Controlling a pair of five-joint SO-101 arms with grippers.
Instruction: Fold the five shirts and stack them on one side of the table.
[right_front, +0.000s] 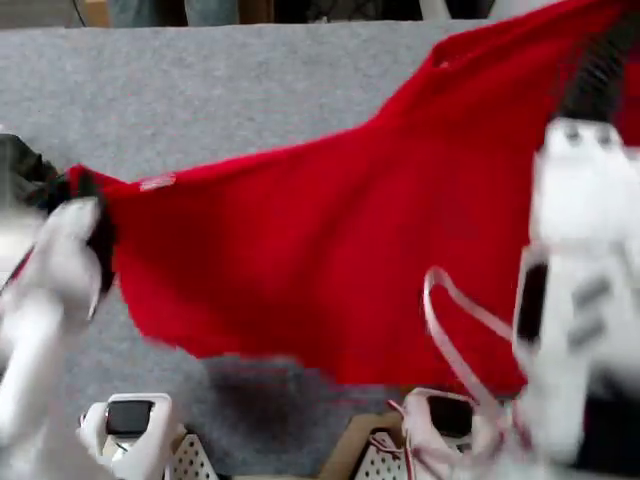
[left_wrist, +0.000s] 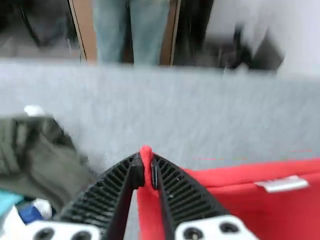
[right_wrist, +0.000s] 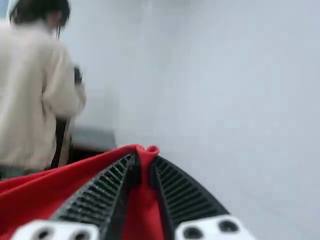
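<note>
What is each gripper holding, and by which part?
Both hold the red shirt: the left gripper pinches an edge near its label, the right gripper another edge.

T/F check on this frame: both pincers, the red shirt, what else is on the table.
1. The left pincer is shut on the red shirt. True.
2. The right pincer is open and holds nothing. False: it is shut on an edge of the red shirt.
3. The red shirt lies folded flat on the table. False: it hangs spread out between the two pincers, lifted over the grey table.
4. An olive garment lies crumpled on the table near the left pincer. True.
</note>
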